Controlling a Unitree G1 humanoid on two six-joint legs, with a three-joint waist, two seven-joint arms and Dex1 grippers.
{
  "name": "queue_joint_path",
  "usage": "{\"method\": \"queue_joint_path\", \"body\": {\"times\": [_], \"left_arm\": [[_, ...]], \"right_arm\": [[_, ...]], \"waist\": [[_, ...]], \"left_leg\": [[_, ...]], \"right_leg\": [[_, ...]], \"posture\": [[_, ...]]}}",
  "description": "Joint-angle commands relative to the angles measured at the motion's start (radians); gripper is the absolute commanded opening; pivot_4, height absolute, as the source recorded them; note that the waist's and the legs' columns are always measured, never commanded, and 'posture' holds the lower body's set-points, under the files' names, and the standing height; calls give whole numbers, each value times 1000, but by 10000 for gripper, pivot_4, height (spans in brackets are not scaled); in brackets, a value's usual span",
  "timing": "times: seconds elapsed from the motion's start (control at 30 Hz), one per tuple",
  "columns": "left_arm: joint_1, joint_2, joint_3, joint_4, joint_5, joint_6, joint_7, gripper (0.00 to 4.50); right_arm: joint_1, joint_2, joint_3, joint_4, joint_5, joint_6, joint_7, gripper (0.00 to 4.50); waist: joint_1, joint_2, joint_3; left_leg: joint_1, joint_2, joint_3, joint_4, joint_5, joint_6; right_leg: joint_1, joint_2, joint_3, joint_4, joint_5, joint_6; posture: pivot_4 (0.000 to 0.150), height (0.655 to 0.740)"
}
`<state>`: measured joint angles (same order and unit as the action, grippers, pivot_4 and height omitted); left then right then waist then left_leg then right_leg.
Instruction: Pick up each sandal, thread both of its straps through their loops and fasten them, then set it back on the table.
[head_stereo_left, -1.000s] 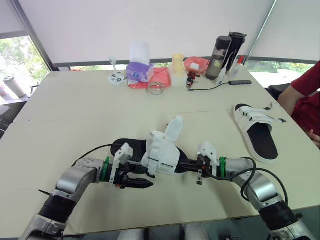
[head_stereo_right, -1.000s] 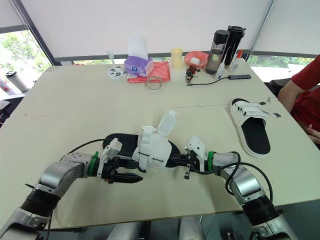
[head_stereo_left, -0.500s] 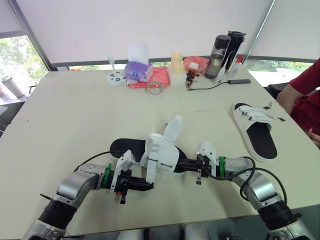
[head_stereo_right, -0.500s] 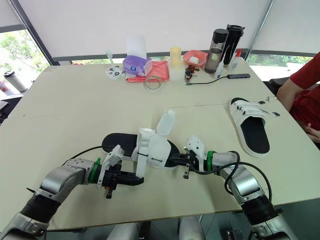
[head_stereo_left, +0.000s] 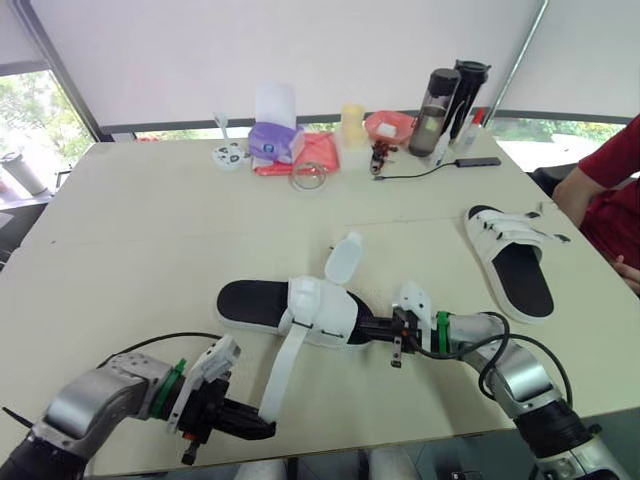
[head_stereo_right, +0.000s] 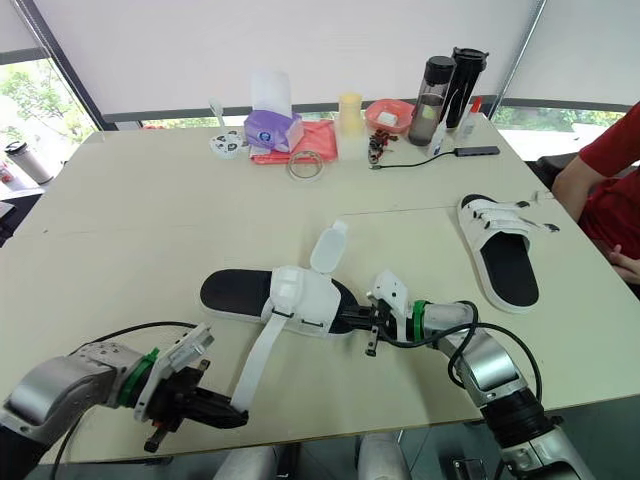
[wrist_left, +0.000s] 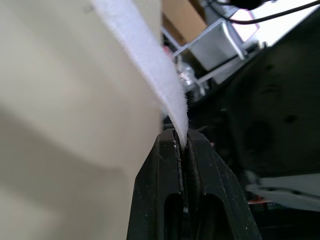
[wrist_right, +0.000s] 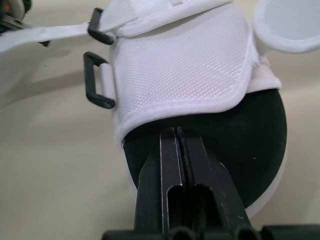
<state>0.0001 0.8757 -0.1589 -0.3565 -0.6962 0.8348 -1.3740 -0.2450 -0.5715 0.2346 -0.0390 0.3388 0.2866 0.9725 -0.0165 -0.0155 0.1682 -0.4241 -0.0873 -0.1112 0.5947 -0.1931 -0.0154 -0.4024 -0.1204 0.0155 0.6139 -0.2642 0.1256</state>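
Your black-soled sandal with white fabric straps (head_stereo_left: 322, 312) lies in the middle of the pale beige bench (head_stereo_left: 150, 220). Its long white strap (head_stereo_left: 283, 365) stretches to your left end effector (head_stereo_left: 265, 431), which is clamped on the tip. Your right end effector (head_stereo_left: 366, 333) rests closed on top of the sole. The second matching sandal (head_stereo_left: 515, 262) lies well apart, to the right.

Left gripper (head_stereo_left: 262, 429) pulled back away from sandal (head_stereo_left: 246, 300), drawing strap (head_stereo_left: 286, 362) out long, straight.
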Motion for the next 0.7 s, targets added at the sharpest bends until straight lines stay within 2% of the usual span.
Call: {"method": "queue_joint_path", "body": {"times": [0.03,0.13,0.4,0.6,0.7], "left_arm": [[22,34,20,-54,-47,11,-25,709],[23,46,29,-54,-62,2,-30,709],[-139,-55,136,-13,-231,103,76,709],[-330,-186,221,14,-409,202,247,709],[-434,-276,262,109,-460,243,407,709]], "right_arm": [[16,-7,5,96,-72,32,-42,0],[14,-8,6,101,-74,29,-41,0],[9,-9,5,111,-76,23,-40,0],[9,-8,5,111,-78,22,-42,0],[7,-4,7,114,-78,22,-45,0]], "waist": [[-1,0,0],[0,0,0],[3,0,0],[5,-2,-1],[7,-2,0]], "left_leg": [[0,0,0,0,0,0],[-1,0,0,-2,0,0],[-1,0,1,-2,0,0],[0,0,0,0,0,0],[1,-1,0,0,1,1]], "right_leg": [[-1,0,0,0,0,0],[-2,0,0,0,0,0],[-2,0,0,0,0,0],[-2,1,-2,1,1,-1],[0,2,-2,2,1,0]], "posture": [[1500,7400],[1500,7400],[1500,7400],[1500,7400],[1500,7400]]}}
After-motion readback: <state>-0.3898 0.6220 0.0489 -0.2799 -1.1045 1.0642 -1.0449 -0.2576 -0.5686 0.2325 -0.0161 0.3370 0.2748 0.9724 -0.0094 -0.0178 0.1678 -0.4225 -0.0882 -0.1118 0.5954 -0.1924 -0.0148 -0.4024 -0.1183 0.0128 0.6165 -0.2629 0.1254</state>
